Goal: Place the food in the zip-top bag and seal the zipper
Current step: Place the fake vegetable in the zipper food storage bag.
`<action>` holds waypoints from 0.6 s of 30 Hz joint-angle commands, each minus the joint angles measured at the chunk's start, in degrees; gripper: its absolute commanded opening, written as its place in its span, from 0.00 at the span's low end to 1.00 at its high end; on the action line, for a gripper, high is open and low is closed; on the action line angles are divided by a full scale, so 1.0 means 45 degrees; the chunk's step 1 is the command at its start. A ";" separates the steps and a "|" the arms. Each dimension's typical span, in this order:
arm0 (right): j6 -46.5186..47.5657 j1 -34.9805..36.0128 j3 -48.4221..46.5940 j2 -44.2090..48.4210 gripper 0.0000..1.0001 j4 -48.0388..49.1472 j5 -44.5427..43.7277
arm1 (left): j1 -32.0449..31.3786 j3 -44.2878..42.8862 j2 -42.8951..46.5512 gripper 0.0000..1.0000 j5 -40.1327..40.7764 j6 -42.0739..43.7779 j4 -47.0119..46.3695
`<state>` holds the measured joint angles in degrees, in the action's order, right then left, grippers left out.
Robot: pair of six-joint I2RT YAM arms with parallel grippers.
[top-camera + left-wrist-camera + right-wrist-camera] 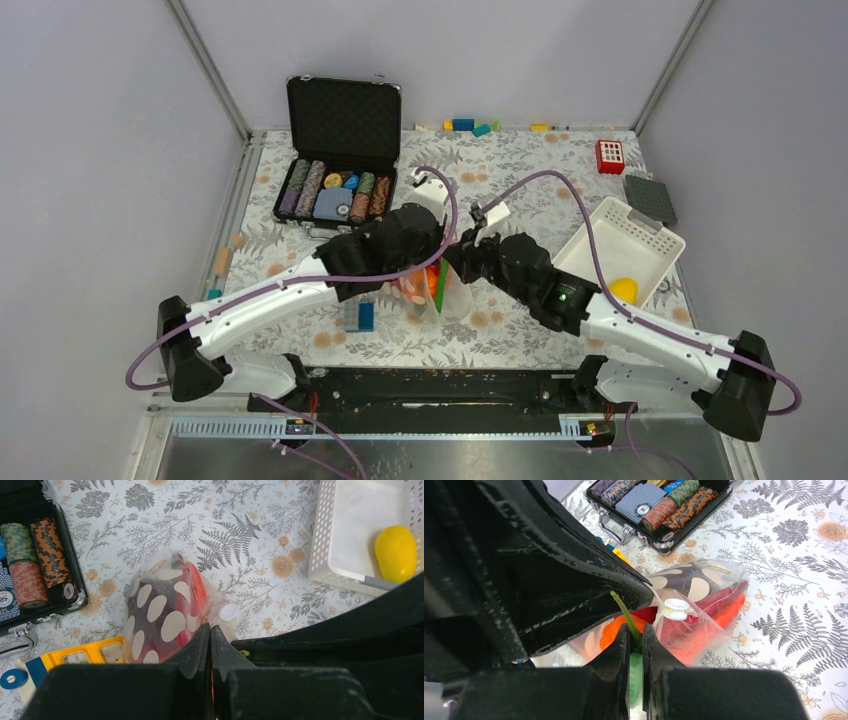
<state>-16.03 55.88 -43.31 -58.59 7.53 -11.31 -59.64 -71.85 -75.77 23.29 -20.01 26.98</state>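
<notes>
The clear zip-top bag (165, 615) with cream dots stands on the table's middle, with red and orange food (724, 612) inside. It also shows in the top view (428, 298). My left gripper (210, 630) is shut on the bag's upper edge, next to a white round tab (230, 612). My right gripper (634, 632) is shut on a green pod (626, 612) right at the bag's mouth, with the left arm close over it. A yellow piece (396, 552) lies in the white basket (325, 555). The zipper strip itself is not clear to see.
An open black case of poker chips (335, 190) stands at the back left. A yellow and blue block (360, 315) lies left of the bag. The white basket (640, 235) is at the right. Small blocks (470, 126), a red block (609, 156) and a grey plate (650, 198) lie far back.
</notes>
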 commanded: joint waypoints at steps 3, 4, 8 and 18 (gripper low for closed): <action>0.0414 0.0062 -0.0947 -0.1568 0.00 -0.1344 0.0927 | 0.0045 0.0336 0.0985 0.00 0.0879 -0.0673 -0.2438; 0.0313 0.0053 -0.1062 -0.1797 0.00 -0.1451 0.0924 | 0.0048 0.0391 0.1027 0.00 0.0801 -0.0703 -0.2455; -0.0084 0.0063 -0.1482 -0.2531 0.00 -0.2190 0.0969 | 0.0048 0.0500 0.1108 0.00 0.1098 -0.1076 -0.2394; -0.0707 0.0088 -0.2133 -0.4657 0.00 -0.3123 0.2093 | 0.0288 0.1154 0.1525 0.00 0.1286 -0.1534 -0.3496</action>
<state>-17.50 55.42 -53.45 -74.85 2.00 -7.53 -58.35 -65.58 -73.17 28.80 -23.90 26.48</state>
